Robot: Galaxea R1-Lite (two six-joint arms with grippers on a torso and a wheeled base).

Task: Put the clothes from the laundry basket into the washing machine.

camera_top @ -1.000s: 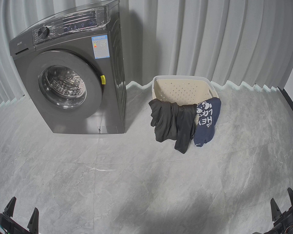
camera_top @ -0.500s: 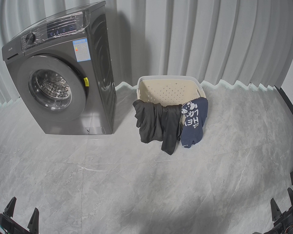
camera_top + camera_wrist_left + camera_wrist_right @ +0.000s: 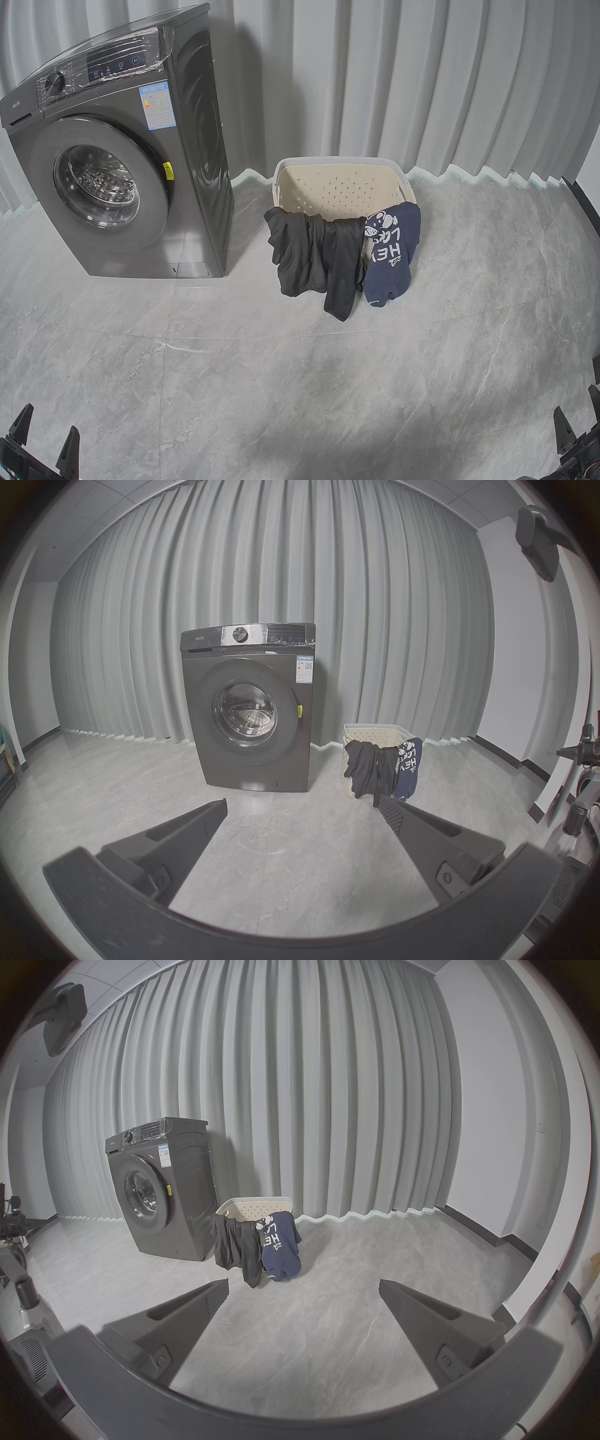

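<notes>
Fingers (image 3: 175, 839) apart; clothes (image 3: 325, 256) draped over basket (image 3: 337, 161) rim

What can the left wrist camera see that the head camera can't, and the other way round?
Left wrist camera: the ceiling, the washing machine face-on, and the left gripper up close, fingers spread wide.

Head camera: a downward look at the machine's top and side panel, and into the laundry basket at its perforated cream inner wall.

Both: the machine with its door shut, the dark garment and the navy printed garment draped over the basket's front rim, the pleated curtain and the grey floor.
</notes>
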